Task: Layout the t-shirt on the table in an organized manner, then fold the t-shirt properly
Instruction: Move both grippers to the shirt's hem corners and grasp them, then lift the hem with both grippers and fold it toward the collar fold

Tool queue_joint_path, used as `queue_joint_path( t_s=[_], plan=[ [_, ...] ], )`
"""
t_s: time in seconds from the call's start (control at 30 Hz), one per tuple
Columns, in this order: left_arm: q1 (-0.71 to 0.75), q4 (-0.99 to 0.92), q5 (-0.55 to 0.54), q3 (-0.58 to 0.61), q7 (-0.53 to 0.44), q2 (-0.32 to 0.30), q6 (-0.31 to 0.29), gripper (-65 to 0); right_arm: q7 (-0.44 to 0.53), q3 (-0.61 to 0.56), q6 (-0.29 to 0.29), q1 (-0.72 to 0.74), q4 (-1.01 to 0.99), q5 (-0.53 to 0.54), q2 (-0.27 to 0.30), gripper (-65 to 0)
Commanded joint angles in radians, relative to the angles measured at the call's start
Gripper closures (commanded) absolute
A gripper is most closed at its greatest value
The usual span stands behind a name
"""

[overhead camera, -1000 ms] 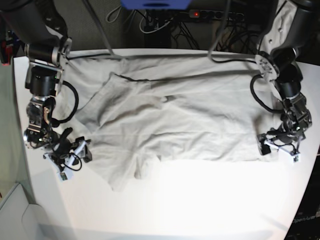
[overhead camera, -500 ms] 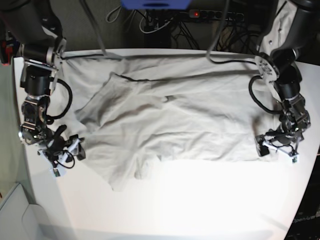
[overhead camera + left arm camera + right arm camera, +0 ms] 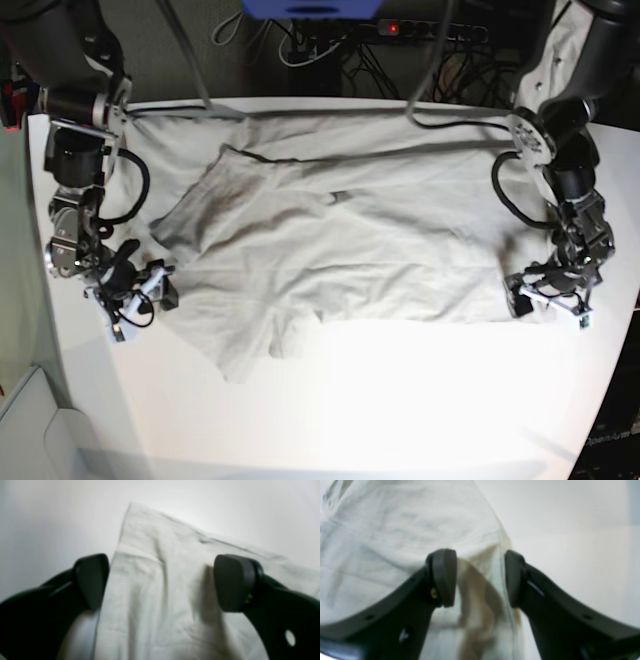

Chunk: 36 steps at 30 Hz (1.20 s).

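White and matte, the big round-edged worktop (image 3: 400, 400) carries the whole job, and the plain grey-beige cotton t-shirt (image 3: 340, 235) lies spread over its middle and far half, reaching from about nine o'clock across to three o'clock. By the look of it the laying-out stage is mostly done but not finished: the body of the cloth is flat in a broad sheet, yet a flap is doubled over toward ten o'clock, a crooked tongue of fabric hangs out toward seven o'clock, and soft wrinkles run through the centre. No proper fold has been made yet, so I judge the whole folding stage is left, after some smoothing of those untidy parts. The left gripper (image 3: 548, 294) sits low at the shirt's corner at three o'clock; in its wrist view its dark fingers (image 3: 233, 582) stand spread wide, one on either side of a strip of cloth that lies flat between them, not pinched. The right gripper (image 3: 133, 291) sits at the shirt's edge at nine o'clock; in its wrist view its fingers (image 3: 443, 576) are parted, with the cloth's border right at the right-hand finger and open space over the cloth between them, gripping nothing that I can see. Both seem placed to take hold of opposite ends.
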Motion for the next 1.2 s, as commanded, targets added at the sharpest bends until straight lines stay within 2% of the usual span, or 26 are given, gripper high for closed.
queue_joint_path(
  t_s=[0.0, 0.1, 0.23, 0.37, 0.4, 0.57, 0.63, 0.67, 0.87, 1.0, 1.17],
  plan=[
    [-0.017, -0.011, -0.005, 0.001, 0.024, 0.003, -0.009, -65.0, 0.026, 0.000, 0.003, 0.033, 0.015, 0.013, 0.006, -32.3],
    [-0.014, -0.043, -0.005, 0.001, -0.036, 0.007, -0.009, -65.0, 0.026, 0.000, 0.003, 0.031, 0.015, 0.013, 0.004, -32.3],
    [-0.011, -0.078, -0.005, 0.003, -0.047, 0.009, -0.009, -65.0, 0.026, 0.000, 0.003, 0.027, 0.015, 0.013, 0.004, -31.3],
    [-0.011, -0.078, -0.003, 0.003, -0.047, 0.009, -0.009, -65.0, 0.024, 0.000, 0.003, 0.025, 0.000, 0.013, 0.004, -23.5],
    [-0.009, -0.078, -0.003, 0.003, -0.047, 0.009, -0.009, -61.2, 0.024, 0.000, 0.003, 0.030, -0.017, 0.013, 0.004, -20.6],
    [-0.003, -0.077, 0.000, 0.003, -0.047, 0.007, -0.009, -18.5, 0.024, 0.000, 0.003, 0.036, -0.077, 0.013, 0.004, -5.2],
    [-0.003, -0.077, 0.006, 0.003, -0.047, 0.007, -0.007, -5.9, 0.024, 0.000, 0.003, 0.036, -0.077, 0.013, 0.006, 0.0],
    [-0.003, -0.077, 0.006, 0.003, -0.042, 0.006, -0.007, -0.5, 0.024, 0.000, 0.003, 0.036, -0.077, 0.013, 0.007, 0.0],
    [-0.006, -0.066, 0.006, 0.003, -0.028, 0.003, -0.007, 0.0, 0.017, 0.006, 0.003, 0.048, -0.015, 0.013, 0.010, 0.0],
    [-0.026, -0.014, -0.003, 0.003, 0.099, -0.014, -0.009, -0.2, -0.025, 0.006, 0.003, 0.048, 0.074, 0.015, 0.018, 0.0],
    [-0.023, 0.183, -0.005, 0.001, 0.294, 0.007, -0.010, -0.1, -0.135, 0.011, 0.003, 0.031, 0.207, 0.018, 0.038, 0.0]
  ],
)
